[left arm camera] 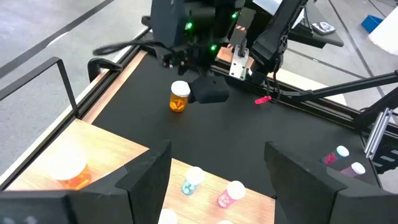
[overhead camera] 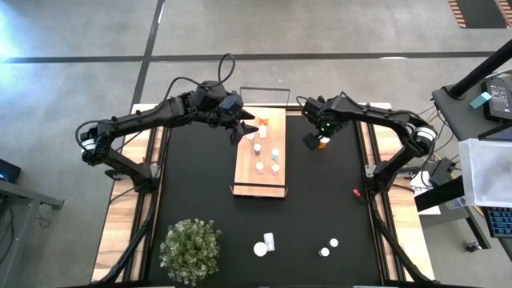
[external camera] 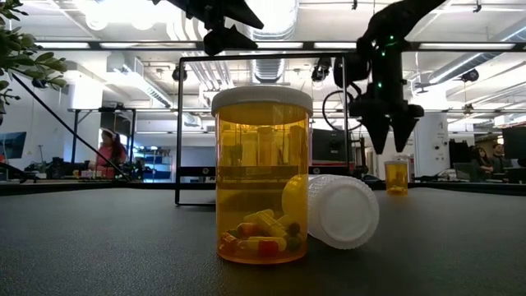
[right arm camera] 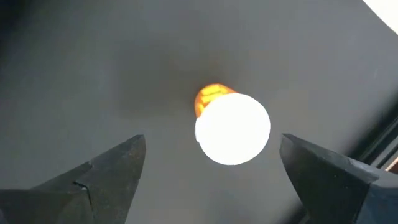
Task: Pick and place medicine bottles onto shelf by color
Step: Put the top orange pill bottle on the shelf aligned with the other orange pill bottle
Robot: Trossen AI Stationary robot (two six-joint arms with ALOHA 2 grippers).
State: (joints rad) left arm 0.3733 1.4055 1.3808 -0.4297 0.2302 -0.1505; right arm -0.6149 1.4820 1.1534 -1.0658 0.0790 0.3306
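An orange medicine bottle [right arm camera: 231,127] with a white cap stands upright on the black mat, right of the shelf [overhead camera: 260,184]. My right gripper [overhead camera: 316,140] hangs over it, pointing down and open. Its fingers [right arm camera: 118,165] stand on either side of the cap without touching, and the tips are above the cap in the low view [external camera: 390,136]. The light-wood shelf holds an orange bottle [overhead camera: 262,128] at its far end, with several pale, pink and bluish ones [overhead camera: 274,152] farther toward the near end. My left gripper [left arm camera: 217,162] hovers open over the shelf's far left part, with nothing between its fingers.
A potted plant [overhead camera: 190,250] stands at the near left of the mat. At the near edge, an upright orange bottle [external camera: 261,177] has another bottle lying beside it [external camera: 333,210], and two small bottles [overhead camera: 329,247] stand to their right. A small red object [overhead camera: 357,192] lies near the right rail.
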